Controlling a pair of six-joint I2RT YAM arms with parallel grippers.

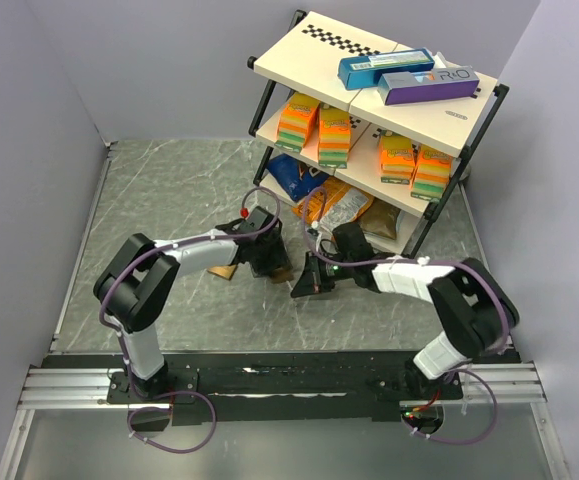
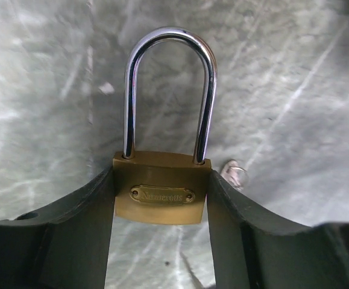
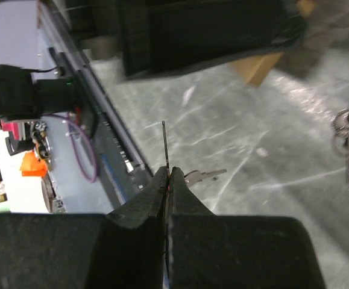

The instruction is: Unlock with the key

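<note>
- Brass padlock point(image 2: 162, 194) gripped across its body by left tool point(image 2: 160, 180), shackle pointing away, over marbled bench point(image 2: 295, 90); hold rigid and turn keyhole end, hidden here, towards the other arm.
- Right tool point(image 3: 168, 176) pinched shut on key point(image 3: 164, 144); align blade with keyway, ease in straight, then twist.
- Thin, dark, seen edge-on, jutting past the fingertips, not yet inserted.
</note>
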